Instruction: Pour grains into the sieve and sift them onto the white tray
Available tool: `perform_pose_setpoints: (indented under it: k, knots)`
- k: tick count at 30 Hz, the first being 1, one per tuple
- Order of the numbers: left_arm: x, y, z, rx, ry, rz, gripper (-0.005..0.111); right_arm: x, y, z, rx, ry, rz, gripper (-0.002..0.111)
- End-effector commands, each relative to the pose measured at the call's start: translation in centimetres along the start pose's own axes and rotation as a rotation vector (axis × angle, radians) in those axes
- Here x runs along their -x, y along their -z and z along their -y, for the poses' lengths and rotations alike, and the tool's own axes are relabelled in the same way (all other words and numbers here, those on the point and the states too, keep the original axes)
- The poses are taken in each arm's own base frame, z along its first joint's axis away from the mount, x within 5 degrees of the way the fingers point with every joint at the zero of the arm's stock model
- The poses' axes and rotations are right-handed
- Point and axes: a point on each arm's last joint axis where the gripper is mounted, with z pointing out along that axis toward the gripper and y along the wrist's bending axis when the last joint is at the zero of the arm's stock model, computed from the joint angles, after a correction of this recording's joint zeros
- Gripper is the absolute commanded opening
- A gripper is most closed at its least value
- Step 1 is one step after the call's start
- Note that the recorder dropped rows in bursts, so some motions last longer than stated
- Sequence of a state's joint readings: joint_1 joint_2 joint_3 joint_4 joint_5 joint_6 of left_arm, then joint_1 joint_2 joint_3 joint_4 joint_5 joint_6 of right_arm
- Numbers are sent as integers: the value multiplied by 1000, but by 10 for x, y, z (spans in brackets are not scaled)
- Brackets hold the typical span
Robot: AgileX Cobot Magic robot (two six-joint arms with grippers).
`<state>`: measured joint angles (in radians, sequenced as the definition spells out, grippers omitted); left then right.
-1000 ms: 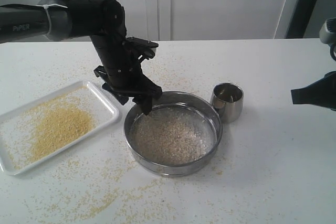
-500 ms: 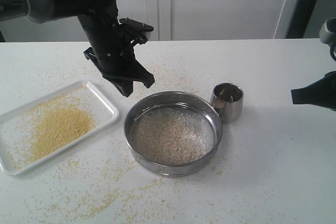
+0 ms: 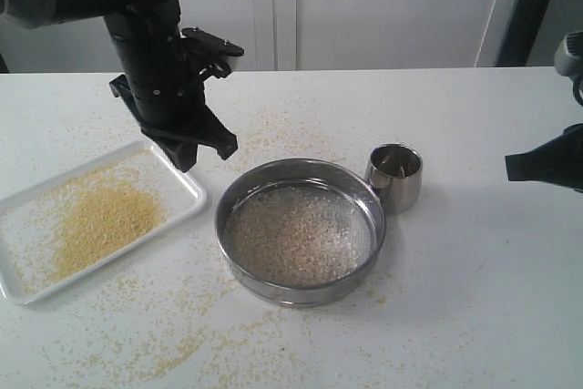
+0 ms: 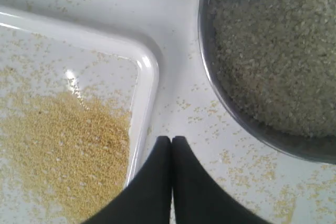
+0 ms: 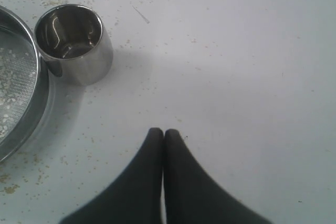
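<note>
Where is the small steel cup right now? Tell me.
In the exterior view the cup stands upright on the table, right of centre, close beside the sieve at its far right rim.

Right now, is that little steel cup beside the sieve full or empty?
Empty, and upright: the right wrist view looks down into the steel cup and shows only its bare, shiny inside.
</note>
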<state>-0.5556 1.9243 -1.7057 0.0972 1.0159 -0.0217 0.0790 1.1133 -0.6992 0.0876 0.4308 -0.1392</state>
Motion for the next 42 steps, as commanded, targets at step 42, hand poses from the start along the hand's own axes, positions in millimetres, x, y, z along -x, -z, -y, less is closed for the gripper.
perform_pose_setpoints:
  k: [42]
  knots:
    - [-120, 98, -1, 51, 15, 189, 0, 0, 1, 1, -5, -23, 13, 0]
